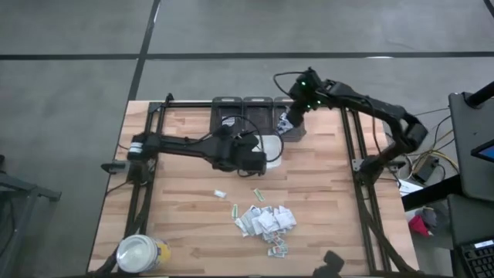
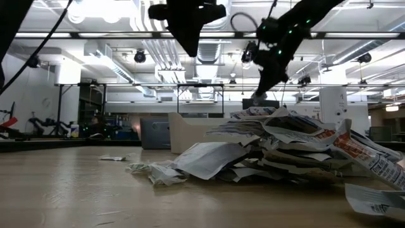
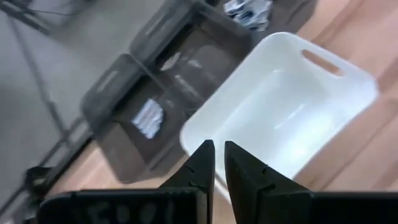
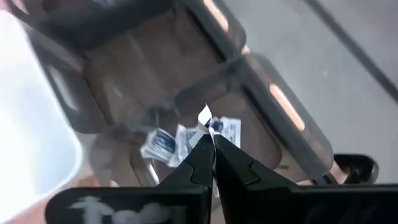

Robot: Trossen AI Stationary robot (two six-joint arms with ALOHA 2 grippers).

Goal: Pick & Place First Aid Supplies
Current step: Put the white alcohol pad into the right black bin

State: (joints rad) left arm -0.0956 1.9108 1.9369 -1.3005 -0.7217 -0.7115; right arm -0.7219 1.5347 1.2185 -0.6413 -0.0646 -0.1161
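Above the dark bins [image 1: 251, 108] at the far edge of the wooden worktop [image 1: 185, 224], the right gripper [image 4: 208, 142] hangs with its fingers pinched together on a small white paper packet [image 4: 204, 116], whose corner sticks up from between the tips. Directly beneath it, in the end compartment [image 4: 205, 124], lie several more packets [image 4: 168, 142] with blue and grey print. In the high view the right gripper [image 1: 284, 121] sits over that same end bin, at the side nearest the right arm's base.

The left gripper [image 3: 219, 155] hovers over the near rim of the white tray [image 3: 323, 81], which stands on the worktop just in front of the bins. Its fingers are almost together, with only a narrow slit between the tips, and nothing can be seen between them; no contact with the tray is visible. The tray's floor shows bare white. In the bin compartment beyond the tray, one white packet [image 3: 149, 117] lies on the dark floor, and further packets [image 3: 249, 12] show in the compartment at the other end.

The bulk of the first aid supplies [image 1: 266, 222] remains in a loose heap on the near half of the worktop, with one stray packet [image 1: 220, 193] lying apart toward the left arm's side. A yellow jar [image 1: 141, 253] with a white lid stands at the near left corner.
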